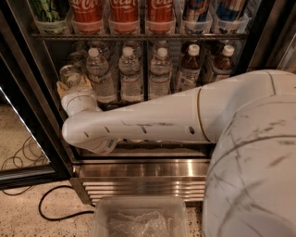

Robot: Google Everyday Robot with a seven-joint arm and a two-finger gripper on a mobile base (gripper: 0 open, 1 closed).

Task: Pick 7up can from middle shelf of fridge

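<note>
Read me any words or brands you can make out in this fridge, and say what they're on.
"Coca-Cola", script cut off at the top: red cans, upper shelf.
Water bottles: labels too blurred.
Silver can at the hand, far left: nothing readable.

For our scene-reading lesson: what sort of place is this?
Probably a shop or break room: a display fridge holds rows of Coca-Cola cans and water bottles above a speckled hard floor. The pincer is inside the fridge at the left, by the 7up can.
</note>
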